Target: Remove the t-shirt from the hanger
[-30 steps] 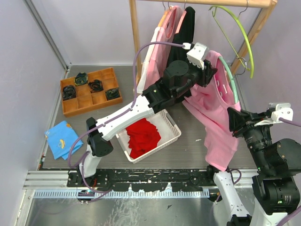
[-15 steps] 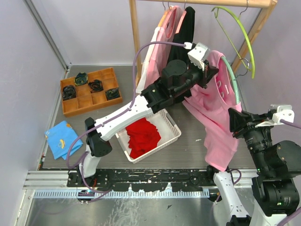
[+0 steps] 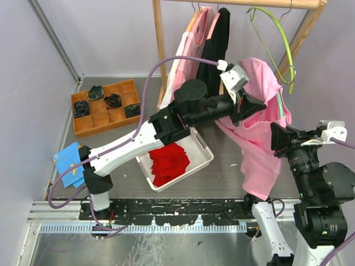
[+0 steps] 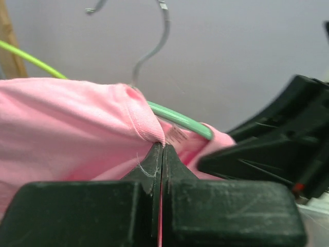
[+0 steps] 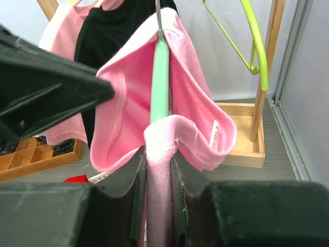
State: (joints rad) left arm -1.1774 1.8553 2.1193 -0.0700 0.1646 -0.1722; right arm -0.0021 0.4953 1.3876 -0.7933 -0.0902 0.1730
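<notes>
Left gripper: I see my jaws closed flat on the collar edge of the pink t-shirt, just under the mint-green hanger.
Right gripper: jaws closed on a rolled fold of the same shirt; the hanger arm runs down into this fold.
T-shirt: on the hanger, stretched between both grippers over the right part of the table; its hem hangs free near the front edge.
Hanger hook: below the wooden rail, close to the lime-green hanger.
Room behind: the black shirt is just behind my left arm.
Room below: a strip of bare table shows between the white basket and the hanging shirt.
</notes>
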